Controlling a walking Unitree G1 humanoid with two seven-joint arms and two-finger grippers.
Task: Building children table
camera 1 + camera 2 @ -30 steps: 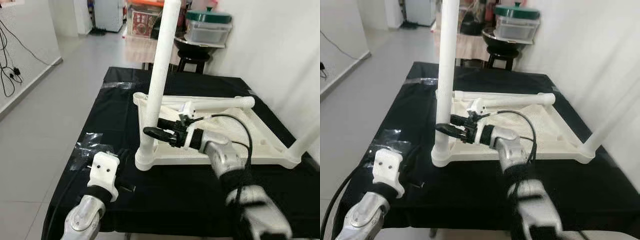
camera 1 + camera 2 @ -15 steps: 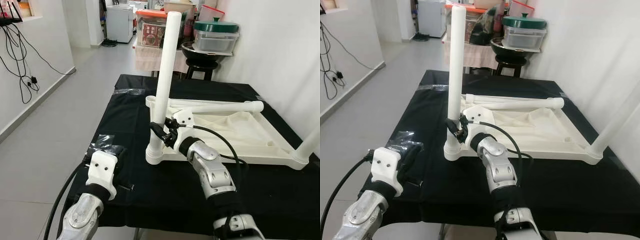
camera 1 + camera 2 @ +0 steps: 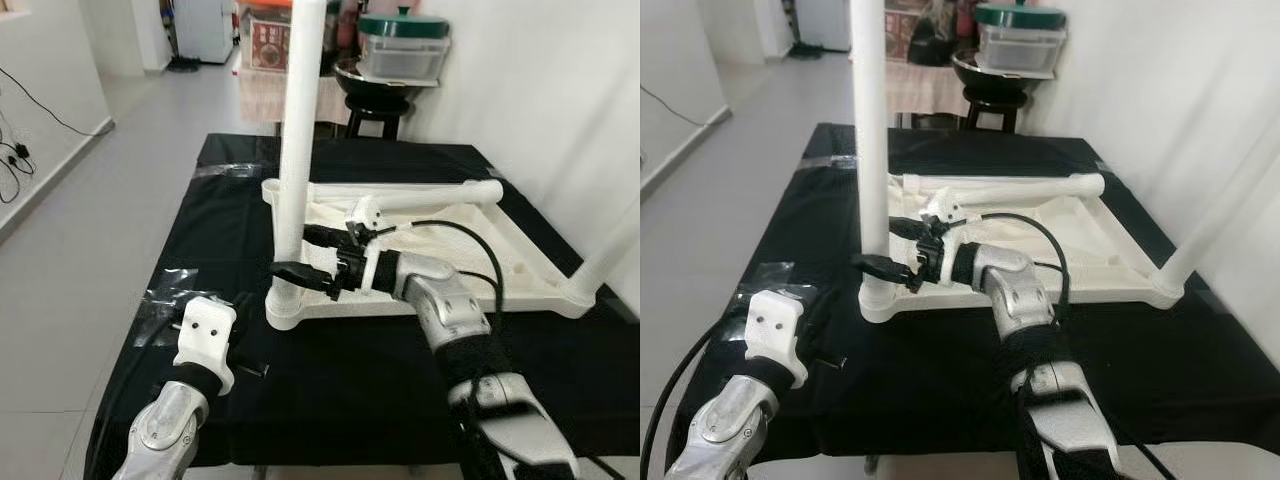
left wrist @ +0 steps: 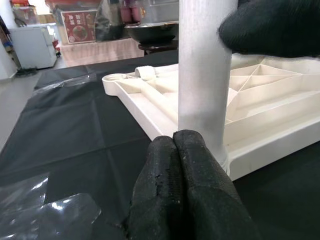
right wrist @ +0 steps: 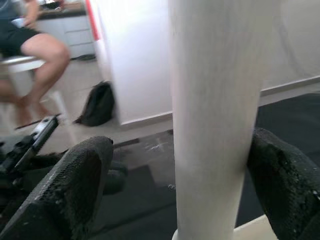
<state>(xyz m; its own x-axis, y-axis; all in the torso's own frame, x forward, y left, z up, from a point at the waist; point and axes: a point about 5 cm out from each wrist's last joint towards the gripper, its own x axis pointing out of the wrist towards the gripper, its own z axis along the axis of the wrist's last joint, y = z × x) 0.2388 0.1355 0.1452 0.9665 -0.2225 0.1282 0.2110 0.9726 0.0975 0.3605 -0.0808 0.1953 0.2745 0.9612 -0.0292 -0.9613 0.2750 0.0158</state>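
Note:
A white children's table top (image 3: 470, 250) lies upside down on the black-covered table (image 3: 340, 390). One white leg (image 3: 298, 130) stands upright in its near left corner. A second leg (image 3: 612, 250) rises at the right corner, and a loose leg (image 3: 430, 196) lies across the top. My right gripper (image 3: 297, 252) is open low on the upright leg (image 5: 215, 115), one finger on each side. One finger (image 5: 82, 175) stands clear of the leg. My left gripper (image 4: 174, 142) is shut on nothing, low over the cloth just in front of that leg (image 4: 202, 75).
Crumpled clear plastic (image 3: 170, 290) lies on the cloth near my left wrist. A stool with a lidded container (image 3: 403, 55) stands behind the table. White wall runs along the right. A seated person (image 5: 30, 47) and a black bag (image 5: 97, 102) are across the floor.
The head camera has shifted between frames. My right gripper stays low on the upright leg, its fingers now spread wider than half a second ago. The left arm keeps its place.

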